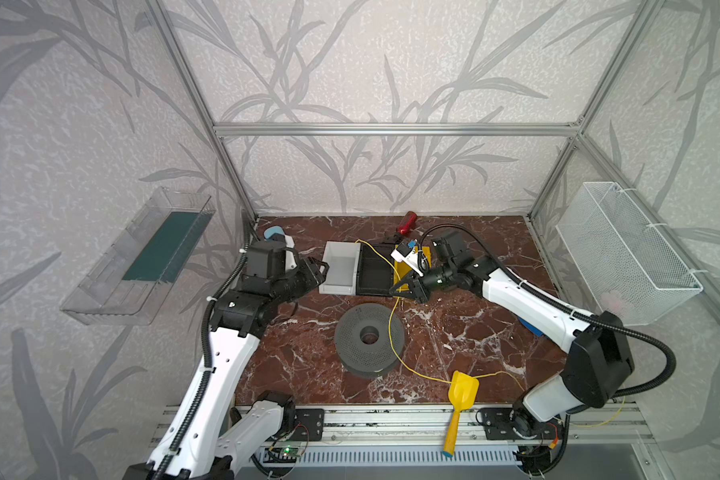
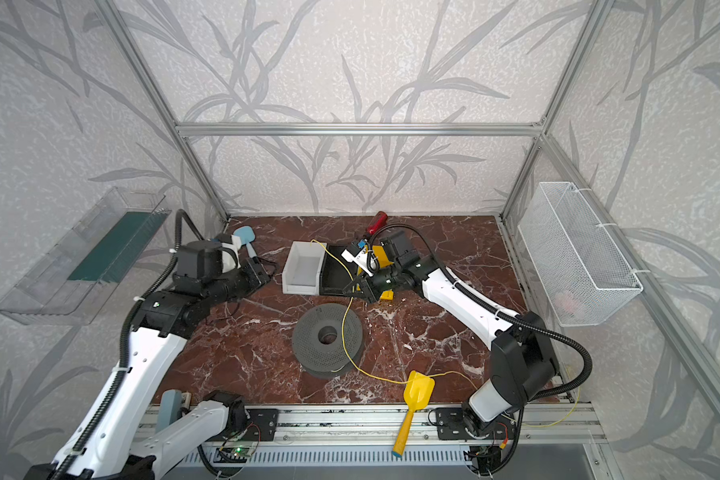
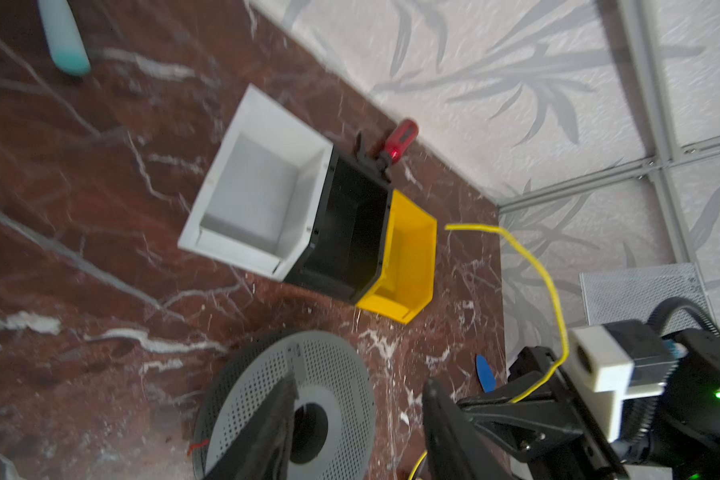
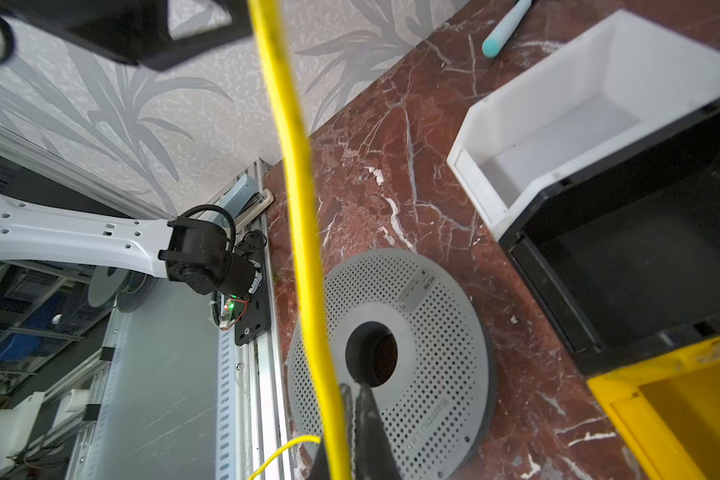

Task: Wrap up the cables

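Right hand (image 1: 396,291) is pinched together on the thin yellow cable (image 1: 390,328) at the front edge of the black bin (image 1: 375,270). The left hand (image 1: 321,271) has its fingers apart and empty beside the white bin (image 1: 341,266). From the grip, the cable's short end arcs back over the black bin towards the rear wall. Its long run drops forward across the right rim of the grey perforated spool (image 1: 368,338), which lies flat. It then curves rightward along the red-brown marble counter (image 1: 454,324), past the yellow toy shovel (image 1: 460,392) and over the front rail. Grey leaf-patterned wallpaper and an aluminium frame enclose the cell, and a white wire basket (image 1: 624,249) hangs on the right wall.
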